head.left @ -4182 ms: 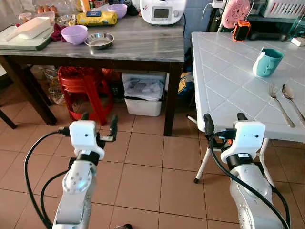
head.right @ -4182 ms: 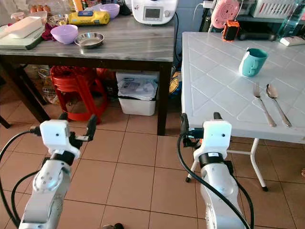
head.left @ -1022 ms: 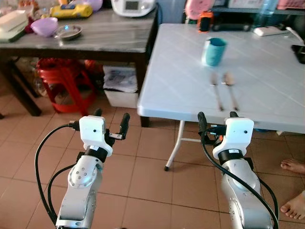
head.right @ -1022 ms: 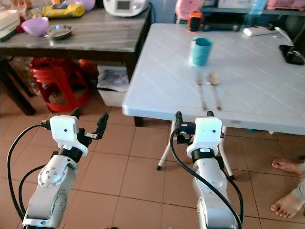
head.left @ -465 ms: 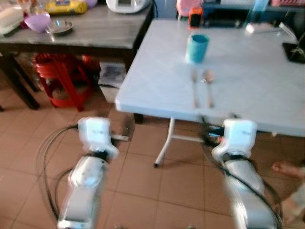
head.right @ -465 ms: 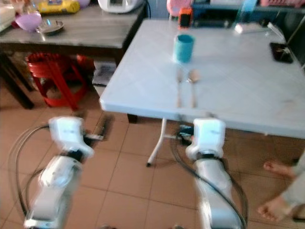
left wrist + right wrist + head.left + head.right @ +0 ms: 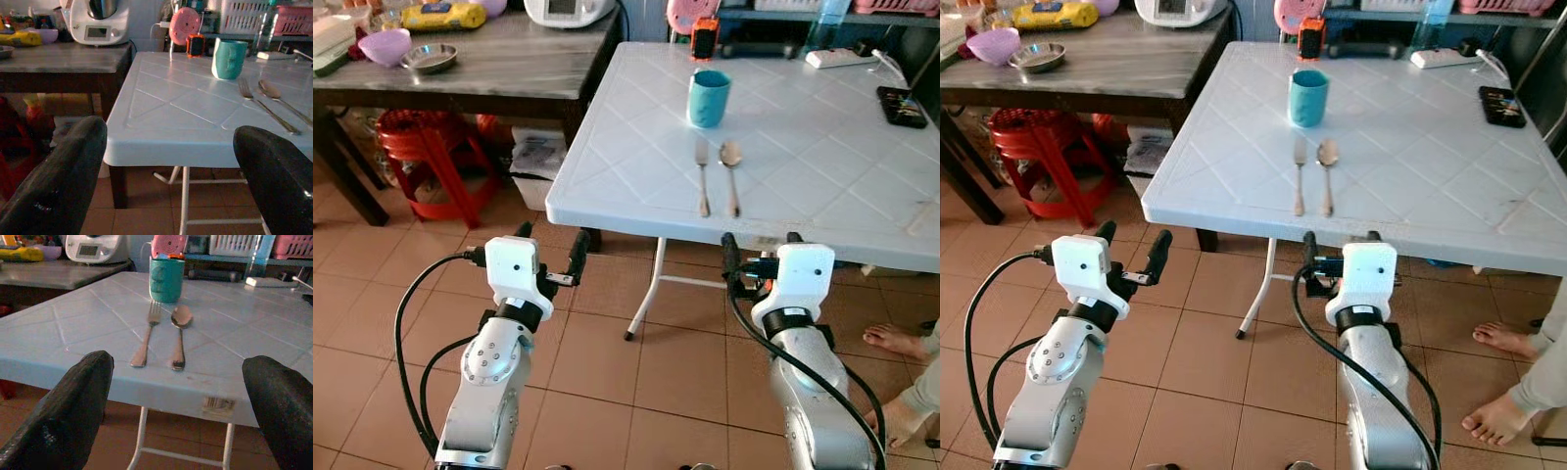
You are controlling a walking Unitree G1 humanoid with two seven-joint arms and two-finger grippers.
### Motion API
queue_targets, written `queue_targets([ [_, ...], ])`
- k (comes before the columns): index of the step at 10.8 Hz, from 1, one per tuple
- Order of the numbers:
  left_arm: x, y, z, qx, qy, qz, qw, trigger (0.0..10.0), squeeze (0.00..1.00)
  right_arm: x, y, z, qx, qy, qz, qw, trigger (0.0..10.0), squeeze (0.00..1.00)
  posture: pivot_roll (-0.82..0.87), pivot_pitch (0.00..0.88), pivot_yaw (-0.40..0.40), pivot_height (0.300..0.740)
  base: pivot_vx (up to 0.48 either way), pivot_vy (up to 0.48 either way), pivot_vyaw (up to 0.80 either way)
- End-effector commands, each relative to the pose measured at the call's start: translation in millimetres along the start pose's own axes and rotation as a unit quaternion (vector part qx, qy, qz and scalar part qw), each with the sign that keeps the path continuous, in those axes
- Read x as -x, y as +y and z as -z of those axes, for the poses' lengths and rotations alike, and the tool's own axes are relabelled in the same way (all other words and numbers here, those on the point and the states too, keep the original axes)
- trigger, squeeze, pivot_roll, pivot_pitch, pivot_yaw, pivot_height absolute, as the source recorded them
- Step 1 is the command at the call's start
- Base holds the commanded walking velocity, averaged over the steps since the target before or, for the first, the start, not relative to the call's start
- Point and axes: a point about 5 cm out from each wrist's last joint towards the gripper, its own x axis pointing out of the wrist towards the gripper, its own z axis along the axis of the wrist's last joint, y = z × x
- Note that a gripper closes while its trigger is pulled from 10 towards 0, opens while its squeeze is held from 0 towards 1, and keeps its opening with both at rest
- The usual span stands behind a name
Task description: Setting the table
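**Fork and spoon side by side on the white table, both grippers empty**

Cutlery first: fork (image 7: 702, 176) and spoon (image 7: 731, 174) lie just beside each other, parallel, in the middle of the head view on the white folding table (image 7: 822, 186). Long axes run from the near table edge away toward the teal mug (image 7: 708, 98), which sits just past their far ends. Tines and spoon bowl point at the mug, handles point back at the robot, ending near the table's front edge. Fork is on the left, spoon on the right.

Left gripper (image 7: 548, 250) hangs lower left of the frame over the tiled floor (image 7: 607, 392), fingers spread wide with nothing between them. Right gripper (image 7: 759, 253) is lower centre-right, just below the table's near edge, fingers also apart and empty; its wrist camera looks straight along the cutlery.

Upper left there's a dark wooden table (image 7: 509, 69) with a purple bowl (image 7: 389, 45), a steel dish (image 7: 430, 58) and a white kitchen appliance (image 7: 570, 10); a red stool (image 7: 426, 162) sits under it. A person's bare foot (image 7: 899, 341) shows at the right edge.
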Motion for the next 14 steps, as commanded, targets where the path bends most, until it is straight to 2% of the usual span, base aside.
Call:
queue_targets([
  [1,-0.3,2.2,-0.9,-0.007,0.002,-0.001,1.000,10.0,0.00,-0.7,-0.9,-0.5,-0.004,0.000,0.004,1.000,10.0,0.00,-0.01,0.120,0.054,0.740,0.000,0.000,-0.73],
  [3,-0.4,1.3,-0.9,-0.006,0.002,0.002,1.000,10.0,0.00,-0.3,-1.2,0.0,-0.004,0.001,0.005,1.000,10.0,0.00,0.00,0.122,0.054,0.740,0.000,0.000,-0.61],
  [8,0.4,-2.8,-2.0,0.005,-0.002,0.023,1.000,10.0,0.00,0.4,-1.8,-0.2,0.002,-0.001,0.004,1.000,10.0,0.00,-0.01,0.123,0.055,0.740,0.000,0.000,0.00],
  [14,2.1,-4.9,-1.1,0.009,-0.001,0.032,0.999,10.0,0.00,0.1,-3.4,-2.2,0.006,-0.007,0.008,1.000,10.0,0.00,-0.01,0.129,0.054,0.740,0.303,0.000,0.00],
])
